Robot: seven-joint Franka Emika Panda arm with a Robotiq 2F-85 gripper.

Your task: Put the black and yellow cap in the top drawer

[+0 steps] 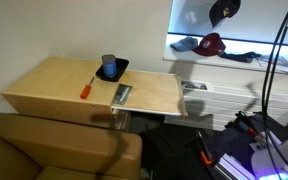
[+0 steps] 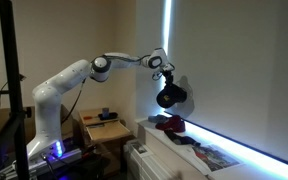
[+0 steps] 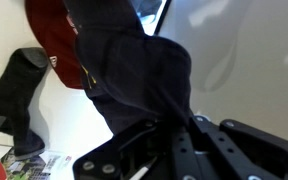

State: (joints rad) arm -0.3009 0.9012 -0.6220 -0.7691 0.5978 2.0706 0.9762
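Note:
My gripper (image 2: 167,76) is shut on the crown of the black and yellow cap (image 2: 170,97) and holds it in the air above the white windowsill (image 2: 180,158). The cap also hangs at the top of an exterior view (image 1: 224,11). In the wrist view its dark fabric (image 3: 134,60) is pinched between the fingers (image 3: 174,122). A white chest's top drawer front (image 1: 220,90) is in view, and I cannot tell whether it is open. A dark red cap (image 1: 212,43) lies on the windowsill below the held cap.
Beside the dark red cap (image 3: 52,35) lie a black sock (image 3: 17,95) and printed papers (image 3: 24,165). A wooden table (image 1: 54,85) holds a blue cup (image 1: 109,64), an orange-handled tool (image 1: 86,89) and a booklet (image 1: 122,95). A brown sofa (image 1: 54,150) stands in front. Cables (image 1: 274,60) hang nearby.

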